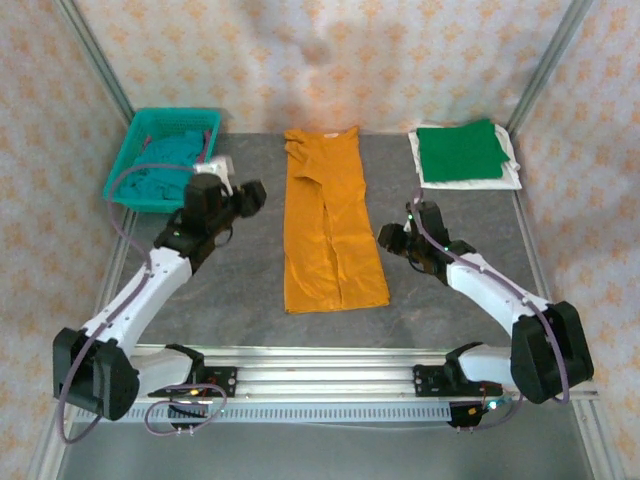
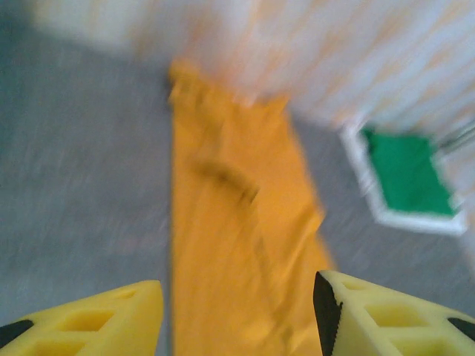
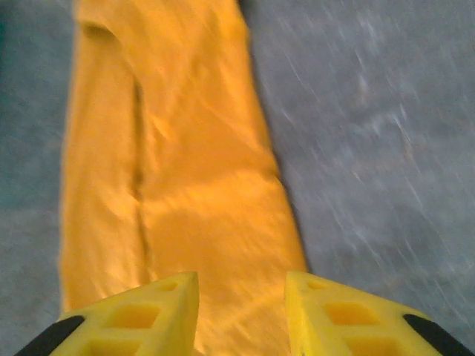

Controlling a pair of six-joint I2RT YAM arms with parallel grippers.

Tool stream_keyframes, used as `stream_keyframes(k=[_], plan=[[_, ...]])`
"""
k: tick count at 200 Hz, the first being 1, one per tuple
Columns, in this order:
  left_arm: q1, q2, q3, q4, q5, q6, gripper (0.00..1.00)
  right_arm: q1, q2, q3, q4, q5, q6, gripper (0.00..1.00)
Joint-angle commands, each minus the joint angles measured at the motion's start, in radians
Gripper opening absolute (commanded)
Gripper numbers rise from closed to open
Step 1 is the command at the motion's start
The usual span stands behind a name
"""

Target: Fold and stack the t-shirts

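Observation:
The mustard-orange t-shirt (image 1: 330, 225) lies folded into a long narrow strip down the middle of the grey table. A green t-shirt (image 1: 460, 152) lies folded on a white one (image 1: 512, 180) at the back right. Teal t-shirts (image 1: 165, 172) fill the basket at the back left. My left gripper (image 1: 252, 196) hovers left of the strip, open and empty, with the orange t-shirt (image 2: 230, 222) beyond its fingers (image 2: 111, 319). My right gripper (image 1: 388, 238) hangs by the strip's right edge, open, with the orange cloth (image 3: 178, 163) below and nothing between its fingers (image 3: 148, 319).
A teal mesh basket (image 1: 135, 135) stands at the back left corner. Patterned curtain walls and metal posts close in the table on three sides. Bare grey tabletop (image 1: 240, 280) lies on both sides of the orange strip. The green t-shirt (image 2: 408, 174) appears blurred at the right of the left wrist view.

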State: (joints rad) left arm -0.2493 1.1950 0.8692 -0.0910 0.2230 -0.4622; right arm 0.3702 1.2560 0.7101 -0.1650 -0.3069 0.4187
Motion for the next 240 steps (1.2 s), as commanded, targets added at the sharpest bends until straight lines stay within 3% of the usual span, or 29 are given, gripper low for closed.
stream_keyframes(k=[1, 39, 73, 113, 240], plan=[[-0.019, -0.015, -0.153, -0.117, 0.023, -0.014, 0.57, 0.006, -0.018, -0.014, -0.040, 0.009, 0.020, 0.37], [-0.045, -0.104, -0.315, -0.104, 0.090, -0.140, 0.59, 0.003, 0.026, -0.048, -0.073, 0.013, 0.101, 0.39], [-0.138, -0.092, -0.358, -0.187, 0.107, -0.155, 0.60, 0.004, 0.065, -0.098, -0.049, -0.076, 0.139, 0.44], [-0.225, -0.087, -0.417, -0.170, 0.115, -0.216, 0.58, 0.008, 0.059, -0.132, -0.037, -0.088, 0.145, 0.45], [-0.412, 0.106, -0.350, -0.077, 0.136, -0.262, 0.52, 0.039, 0.073, -0.179, 0.033, -0.056, 0.163, 0.47]])
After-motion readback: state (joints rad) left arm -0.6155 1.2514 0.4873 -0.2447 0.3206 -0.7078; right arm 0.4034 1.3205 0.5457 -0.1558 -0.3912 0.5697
